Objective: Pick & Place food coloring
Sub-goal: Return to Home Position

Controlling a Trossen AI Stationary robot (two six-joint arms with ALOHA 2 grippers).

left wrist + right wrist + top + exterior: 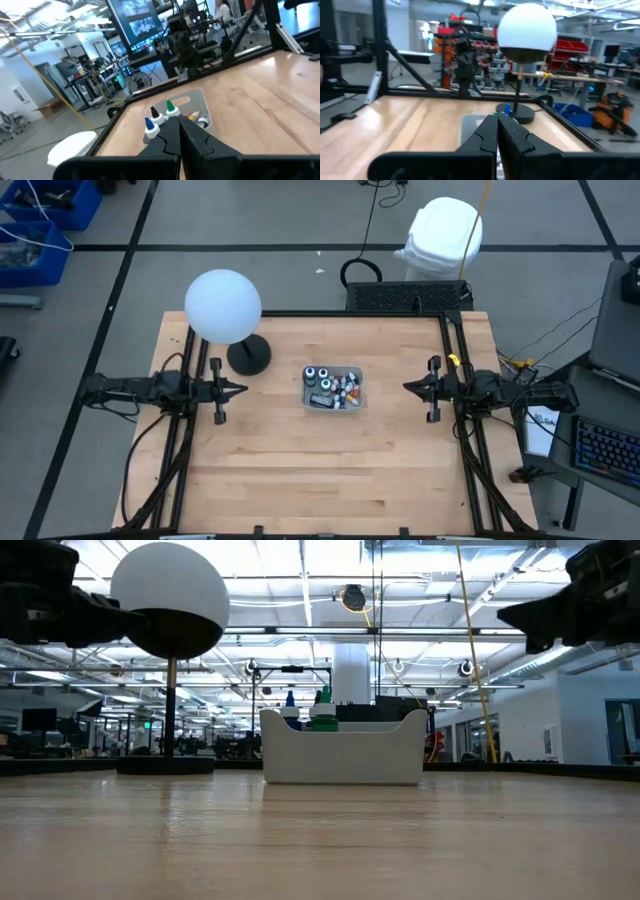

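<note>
The left arm (150,388) and right arm (500,390) are dark, slender, segmented units. Each carries a short black crossbar ahead of the wrist. The left pincer (243,389) and right pincer (407,387) have two black, wedge-shaped fingers (200,142) tapering to a point.

High view: overhead, straight down, far enough to take in whole table (250,480) and floor around it. Low view: at tabletop height, level across wood into room, bin (343,755) centred at mid-distance. Left wrist view: past left gripper (178,124), tilted down across table toward bin. Right wrist view: past right gripper (496,121), near level, toward globe lamp (526,30). Bin common to high, low, left wrist views; lamp common to high, low, right wrist views.
</note>
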